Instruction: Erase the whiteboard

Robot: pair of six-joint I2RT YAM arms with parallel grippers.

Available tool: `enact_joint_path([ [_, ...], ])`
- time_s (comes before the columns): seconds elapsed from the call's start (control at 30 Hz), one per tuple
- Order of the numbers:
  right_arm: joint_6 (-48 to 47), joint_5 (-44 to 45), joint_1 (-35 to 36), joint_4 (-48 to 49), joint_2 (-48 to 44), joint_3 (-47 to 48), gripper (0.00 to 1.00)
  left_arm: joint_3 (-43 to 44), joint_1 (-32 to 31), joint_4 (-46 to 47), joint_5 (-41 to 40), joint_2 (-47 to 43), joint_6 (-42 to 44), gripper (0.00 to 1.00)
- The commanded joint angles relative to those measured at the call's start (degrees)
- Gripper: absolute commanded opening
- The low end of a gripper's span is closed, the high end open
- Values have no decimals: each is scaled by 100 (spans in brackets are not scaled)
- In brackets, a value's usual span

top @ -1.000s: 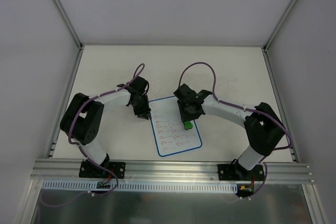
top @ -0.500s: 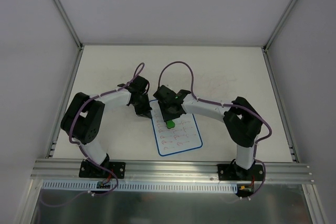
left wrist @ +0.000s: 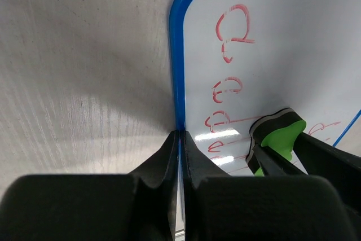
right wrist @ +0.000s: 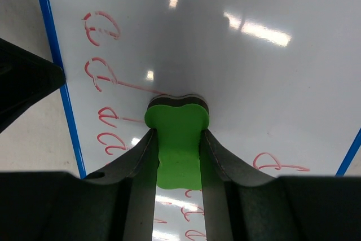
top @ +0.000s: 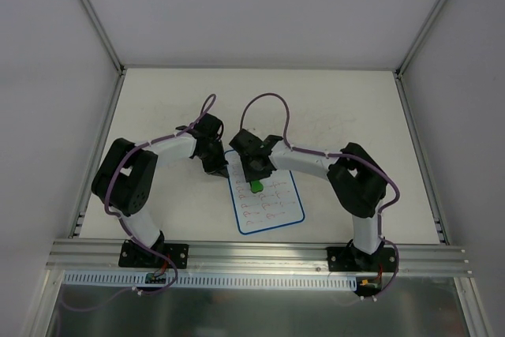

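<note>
Top view, read from left to right. Places the whiteboard (top: 272,211) on the table (top: 355,108) at mid-width, in the near half, its near edge close to the aluminium rail (top: 260,254) along the table's near edge and its long sides slightly skewed to that edge.

Left: shows the left gripper (top: 215,165) at the board's left edge, just short of the far-left corner. In the left wrist view, finds the two fingers (left wrist: 169,150) all but closed, pinching the thin blue border between them.

Centre: carries rows of small red marks (left wrist: 234,29) on the white face, looped strokes in marker with a thin red line through one row. Cannot be read as letters or words in any view.

Right: sets the right gripper (top: 256,177) over the far part of the board, reaching in from the table's right side. In the right wrist view, has the jaws parted only by the width of a green bone-shaped eraser (right wrist: 177,139) and clamped on its waist. Presses the eraser's dark pad end against the white face, beside the left-hand column of marks.

Trails a purple cable (top: 272,99) in a loop above the right arm.
</note>
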Motion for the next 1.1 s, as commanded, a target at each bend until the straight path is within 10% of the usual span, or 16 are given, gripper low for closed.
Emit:
enact_joint_path([
  [0.0, 217, 166, -377, -360, 83, -513, 0, -202, 93, -105, -432, 376, 94, 0],
  [0.37, 77, -159, -1670, -378, -911, -1990, 1, -124, 216, -105, -344, 446, 165, 0],
  [0.83, -29, -494, -1354, -131, -15, -568, 0, 825, 602, -114, -20, 876, 173, 0],
  [1.07, -11, -546, -1336, -140, 337, 215, 0, 949, 726, -122, 192, 649, 209, 36],
])
